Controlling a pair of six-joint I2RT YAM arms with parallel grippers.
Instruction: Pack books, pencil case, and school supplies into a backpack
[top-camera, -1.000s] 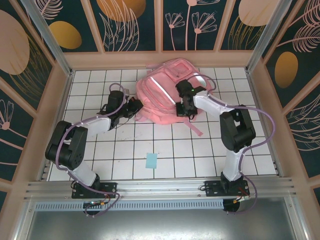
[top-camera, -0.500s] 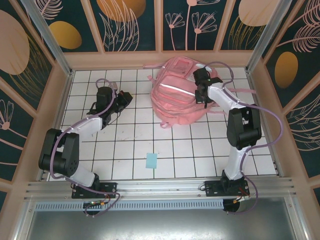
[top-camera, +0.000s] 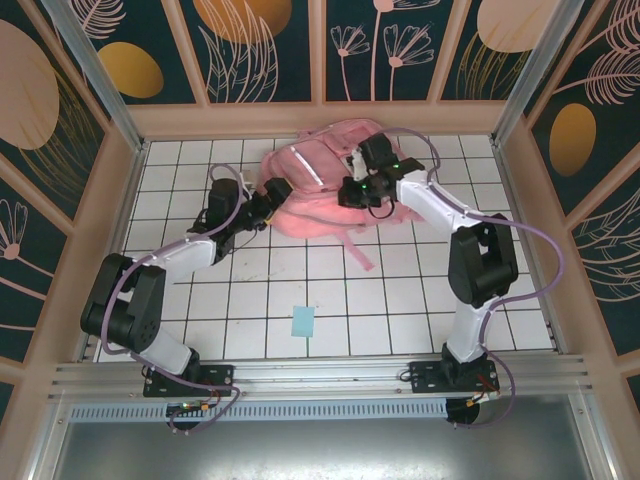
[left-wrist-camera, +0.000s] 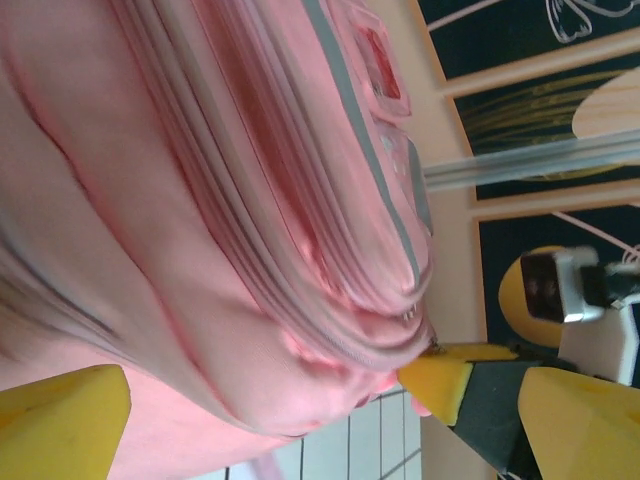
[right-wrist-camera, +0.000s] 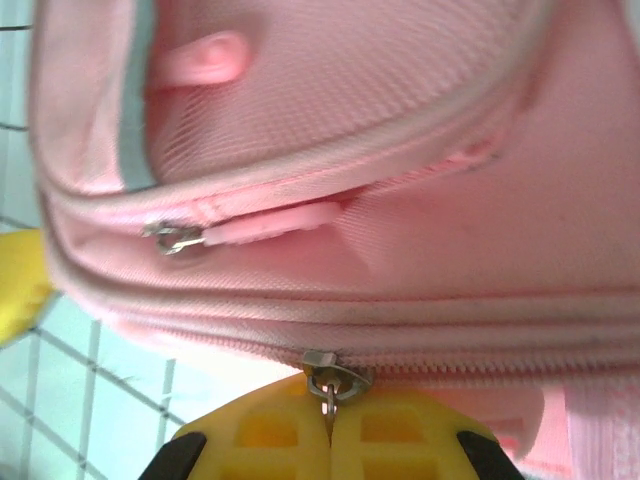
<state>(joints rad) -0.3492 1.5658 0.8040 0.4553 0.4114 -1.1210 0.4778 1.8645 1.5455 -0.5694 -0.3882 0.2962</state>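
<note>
The pink backpack (top-camera: 310, 185) lies slumped at the back of the tiled floor. My right gripper (top-camera: 352, 192) is over its middle, shut on a metal zipper pull (right-wrist-camera: 328, 388) of the main zip; its yellow fingers (right-wrist-camera: 270, 440) are pressed together. My left gripper (top-camera: 272, 195) is at the backpack's left edge, open wide, with the bulging pink fabric (left-wrist-camera: 230, 250) between its yellow pads (left-wrist-camera: 440, 385). A small light-blue square pad (top-camera: 303, 321) lies alone nearer the front. The books and the pencil case are out of view.
A second zipper pull (right-wrist-camera: 175, 238) with a pink tab sits on the pocket above the held one. A pink strap (top-camera: 358, 250) trails toward the front. Wooden walls (top-camera: 120, 200) enclose the floor on three sides.
The backpack has shifted left and flattened. My left gripper moved right to its edge and opened. The right gripper, still shut, moved left with the backpack.
</note>
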